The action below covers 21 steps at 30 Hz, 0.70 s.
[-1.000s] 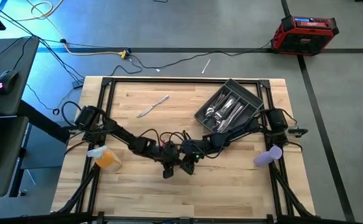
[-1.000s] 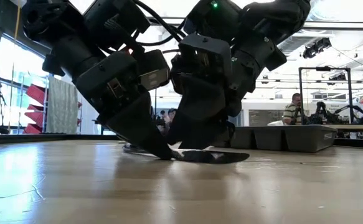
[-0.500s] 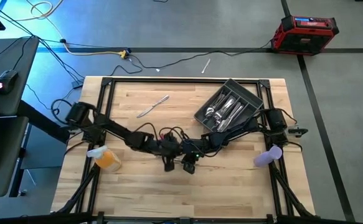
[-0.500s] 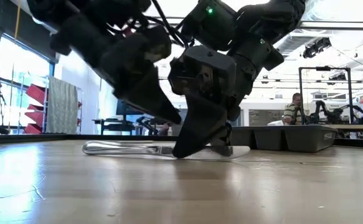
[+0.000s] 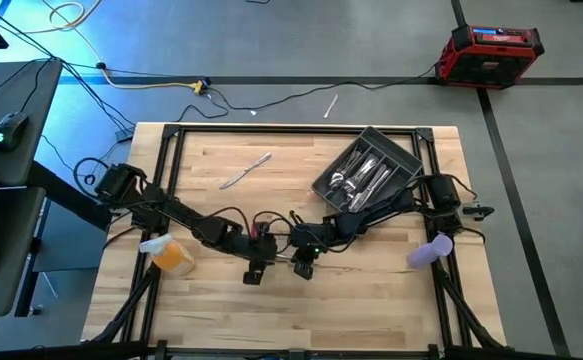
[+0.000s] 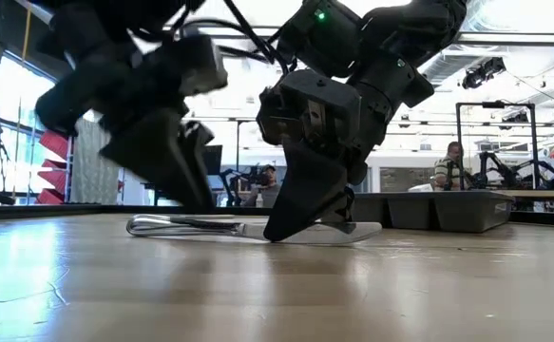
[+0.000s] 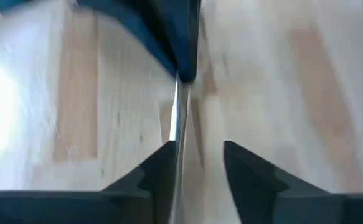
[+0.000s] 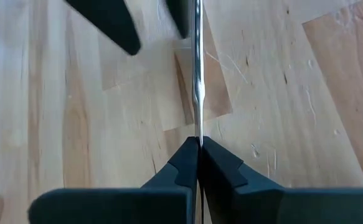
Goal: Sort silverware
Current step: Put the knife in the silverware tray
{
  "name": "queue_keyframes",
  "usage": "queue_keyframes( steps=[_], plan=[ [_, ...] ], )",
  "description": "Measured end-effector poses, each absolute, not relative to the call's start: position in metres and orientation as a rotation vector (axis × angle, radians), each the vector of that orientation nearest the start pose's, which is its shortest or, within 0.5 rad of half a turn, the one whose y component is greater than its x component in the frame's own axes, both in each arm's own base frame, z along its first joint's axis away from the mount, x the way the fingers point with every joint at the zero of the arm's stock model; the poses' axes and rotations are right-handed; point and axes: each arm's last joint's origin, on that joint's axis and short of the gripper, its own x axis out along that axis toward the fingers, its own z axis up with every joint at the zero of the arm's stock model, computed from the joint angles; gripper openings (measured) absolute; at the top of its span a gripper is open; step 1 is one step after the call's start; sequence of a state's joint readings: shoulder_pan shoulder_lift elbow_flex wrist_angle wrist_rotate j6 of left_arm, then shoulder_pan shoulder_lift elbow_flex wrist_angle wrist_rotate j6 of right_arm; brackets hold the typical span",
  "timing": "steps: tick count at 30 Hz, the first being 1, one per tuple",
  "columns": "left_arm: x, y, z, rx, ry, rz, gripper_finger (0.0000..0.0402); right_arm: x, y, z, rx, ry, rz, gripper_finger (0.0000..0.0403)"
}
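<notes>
Both arms meet near the middle of the table (image 5: 221, 320). My right gripper (image 8: 198, 163) is low at the board with its fingers pinched tight on one piece of silverware, a slim table knife (image 6: 248, 228); the knife stands on edge on the wood, its rounded handle end pointing away from the gripper, the other end showing just past the fingers in the low view. From the right wrist the shiny strip runs straight out from between the closed fingertips.

My left gripper (image 7: 197, 165) sits just beside the right one, lifted a little off the surface. Its fingers are spread apart, and the same knife runs along the inner edge of one finger; I cannot tell if they touch.

Second loose knife (image 5: 246, 171) lies well apart, toward the far side of the table. The rest of the silverware (image 5: 363, 180) is heaped in the dark grey tray (image 5: 396, 150) at the far right corner.

Person seated in the room behind (image 6: 445, 167)
</notes>
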<state>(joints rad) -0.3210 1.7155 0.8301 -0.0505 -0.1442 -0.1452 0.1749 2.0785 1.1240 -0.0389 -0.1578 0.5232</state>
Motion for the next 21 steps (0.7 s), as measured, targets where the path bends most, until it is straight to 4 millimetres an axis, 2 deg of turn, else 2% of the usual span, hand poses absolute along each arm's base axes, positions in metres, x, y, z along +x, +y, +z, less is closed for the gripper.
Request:
queue_keyframes(
  steps=[3,6,8,13,17,21],
  plan=[
    [0.299,-0.094,0.13,0.103,0.974,-0.061,0.016,0.385,0.073,0.088,0.465,1.053,0.038,0.0],
    [0.293,-0.091,0.126,0.125,1.043,-0.042,0.0154,0.385,0.073,0.088,0.46,1.052,0.041,0.0],
    [0.29,-0.09,0.125,0.134,1.08,-0.039,0.0128,0.385,0.073,0.088,0.45,1.05,0.047,0.0],
    [0.291,-0.088,0.122,0.142,1.099,-0.067,0.002,0.385,0.077,0.089,0.403,1.031,0.127,0.0],
    [0.292,-0.088,0.122,0.211,1.084,-0.11,0.0015,0.386,0.087,0.095,0.283,0.975,0.237,0.001],
    [0.294,-0.091,0.122,0.302,1.045,-0.172,0.0005,0.382,0.098,0.11,0.104,0.919,0.344,0.0056]
  ],
)
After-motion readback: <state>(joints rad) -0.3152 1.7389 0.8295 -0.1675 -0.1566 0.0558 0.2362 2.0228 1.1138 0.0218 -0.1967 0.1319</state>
